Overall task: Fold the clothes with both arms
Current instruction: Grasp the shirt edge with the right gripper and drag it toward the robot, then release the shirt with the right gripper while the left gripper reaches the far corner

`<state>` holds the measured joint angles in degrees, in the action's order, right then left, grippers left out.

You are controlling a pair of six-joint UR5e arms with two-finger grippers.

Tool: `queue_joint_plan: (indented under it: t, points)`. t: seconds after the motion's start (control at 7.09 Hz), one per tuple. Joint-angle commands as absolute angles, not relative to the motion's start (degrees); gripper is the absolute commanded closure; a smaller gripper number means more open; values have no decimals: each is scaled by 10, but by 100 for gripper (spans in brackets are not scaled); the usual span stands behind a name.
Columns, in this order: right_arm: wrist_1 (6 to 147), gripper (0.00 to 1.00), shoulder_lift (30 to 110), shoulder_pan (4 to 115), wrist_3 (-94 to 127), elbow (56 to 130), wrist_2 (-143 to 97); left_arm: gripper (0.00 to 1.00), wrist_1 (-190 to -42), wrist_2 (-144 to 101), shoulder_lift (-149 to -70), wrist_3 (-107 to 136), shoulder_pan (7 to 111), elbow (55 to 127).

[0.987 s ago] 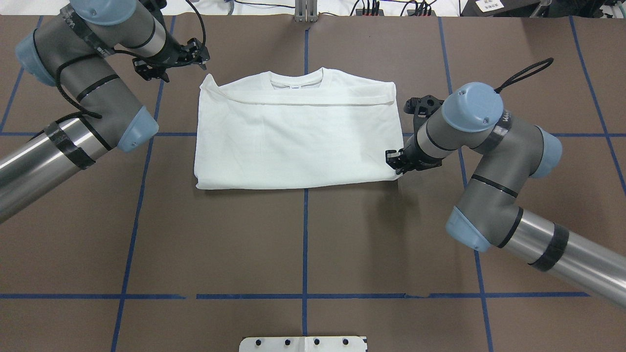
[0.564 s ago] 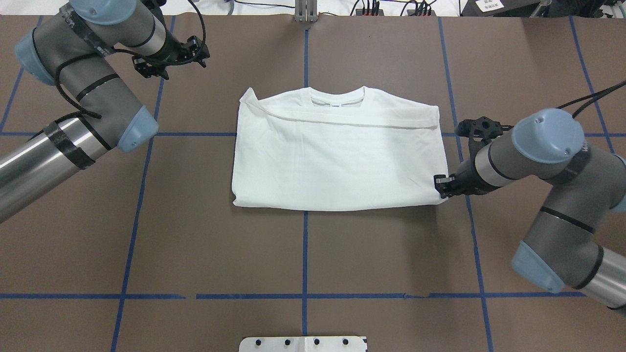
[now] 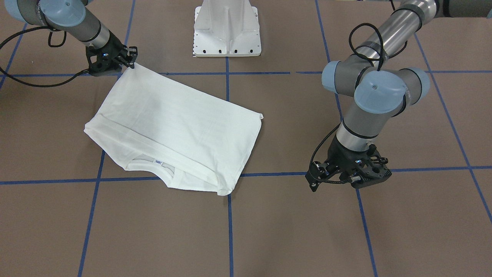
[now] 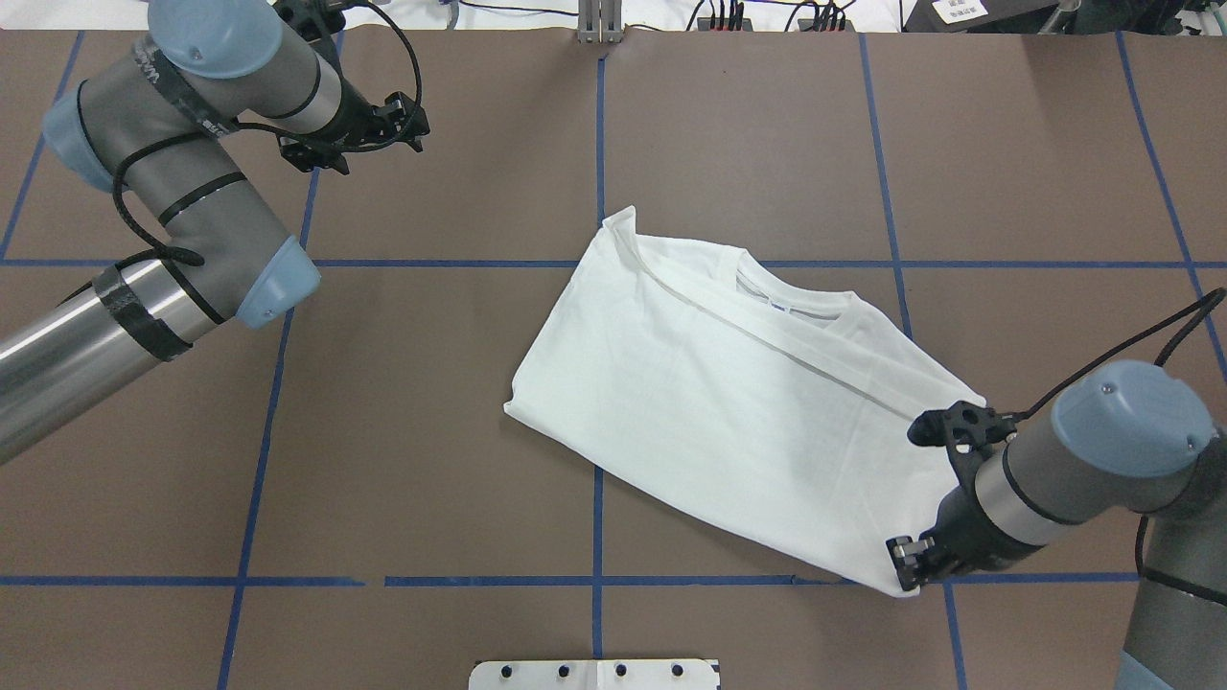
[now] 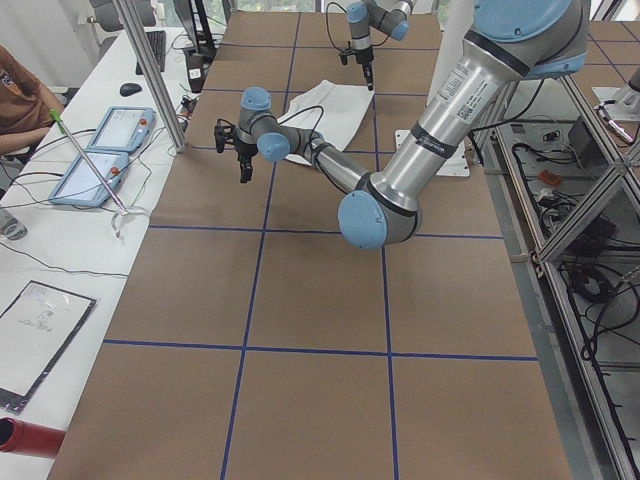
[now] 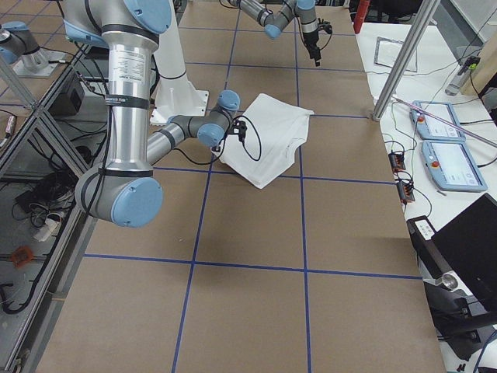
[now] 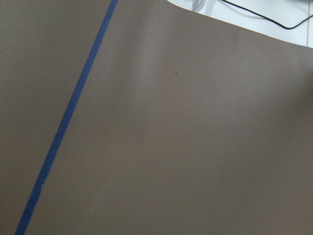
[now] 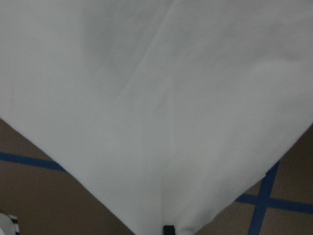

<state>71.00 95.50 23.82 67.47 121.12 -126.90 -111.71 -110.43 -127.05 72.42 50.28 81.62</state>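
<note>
1. From the front, the right gripper (image 3: 130, 64) is clamped on one corner of the white T-shirt (image 3: 173, 127), which lies folded and skewed on the brown table (image 3: 292, 231). With only one corner held, we judge that a further pull could peel the folded layers apart.
2. From overhead, the T-shirt sits right of centre, with its collar (image 4: 791, 302) on the far side and the held corner nearest the robot. The left gripper (image 4: 410, 123) hangs at the far left, well apart from the cloth. Its jaws seem parted and hold nothing, so a long reach could mistime a two-arm fold.
3. From the left end, the T-shirt is too small to judge.
4. From the right end, the cloth trails away from the right gripper, and lifting may rumple it.
5. The left wrist sees only bare table and a blue tape line (image 7: 63, 132).
6. The right wrist sees fabric tapering to the pinch, and we think so small a bite may slip.
</note>
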Motion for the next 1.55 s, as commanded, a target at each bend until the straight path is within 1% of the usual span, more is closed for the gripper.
queue_joint_plan:
  t: [0.0,0.14,0.28,0.56,0.85,0.99,1.27,1.41]
  points:
    - [709,100,958,132,743,1230,-1283,1,-1117,-1098,-1250,724,495,841]
    - [708,1,944,121,748,1230,-1277,1,-1117,-1098,-1250,724,488,841]
    - [706,0,931,141,747,1230,-1275,1,-1118,-1102,-1252,724,474,843]
    - [705,0,884,260,747,1225,-1242,1,-1116,-1113,-1251,755,401,892]
    - [704,0,863,383,733,1216,-1204,1,-1117,-1143,-1251,849,349,918]
    - [704,0,855,422,701,1213,-1201,1,-1119,-1138,-1253,904,310,918]
    - [704,0,852,441,685,1209,-1201,1,-1120,-1136,-1257,972,251,917]
    - [704,0,851,441,685,1209,-1201,2,-1118,-1136,-1257,989,247,918]
